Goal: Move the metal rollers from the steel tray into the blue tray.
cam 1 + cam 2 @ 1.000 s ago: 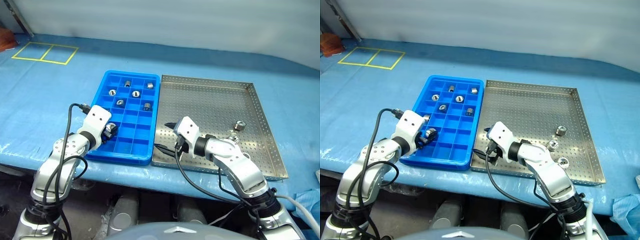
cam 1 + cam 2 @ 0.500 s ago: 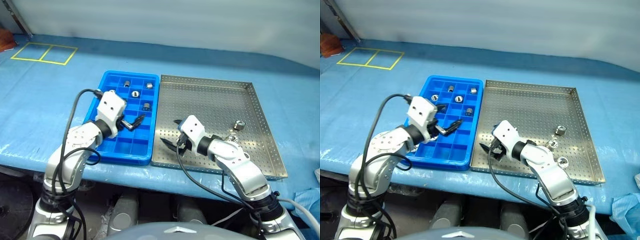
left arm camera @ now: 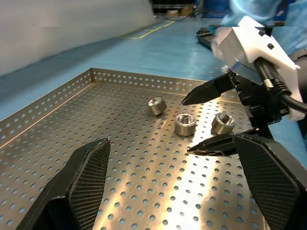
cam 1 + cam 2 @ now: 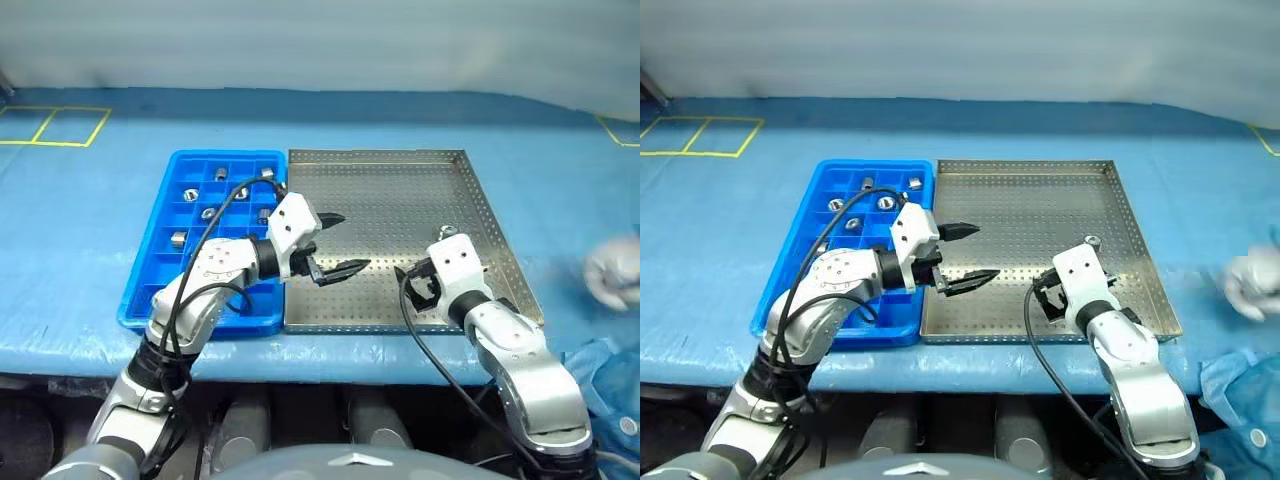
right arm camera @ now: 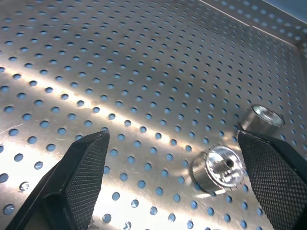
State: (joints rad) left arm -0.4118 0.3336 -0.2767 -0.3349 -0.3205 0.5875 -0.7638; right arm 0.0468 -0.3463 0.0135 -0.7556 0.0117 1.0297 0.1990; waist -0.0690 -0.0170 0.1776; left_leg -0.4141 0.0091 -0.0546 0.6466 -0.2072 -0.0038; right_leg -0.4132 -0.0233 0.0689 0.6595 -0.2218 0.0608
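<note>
The steel tray [image 4: 400,190] lies right of the blue tray [image 4: 135,290]. Several metal rollers [image 4: 243,192] sit in the blue tray's far compartments. Three metal rollers [image 3: 185,124] lie close together near the steel tray's right side, one [image 4: 447,231] just beyond my right hand. My left gripper [image 4: 335,243] points right over the steel tray's left half, open and empty. My right gripper [image 4: 412,283] hangs low over the tray's near right part, open and empty, with two rollers [image 5: 218,170] just ahead of its fingers [image 5: 81,172].
Yellow tape lines [image 4: 50,125] mark the blue table cover at the far left. A blurred pale shape, perhaps a person's gloved hand [image 4: 612,275], is at the right edge. The steel tray's raised rim [image 4: 505,270] runs just right of the rollers.
The camera has turned right. My left gripper let go of a roller over the blue tray and swung right over the steel tray. My right gripper moved right, toward the rollers.
</note>
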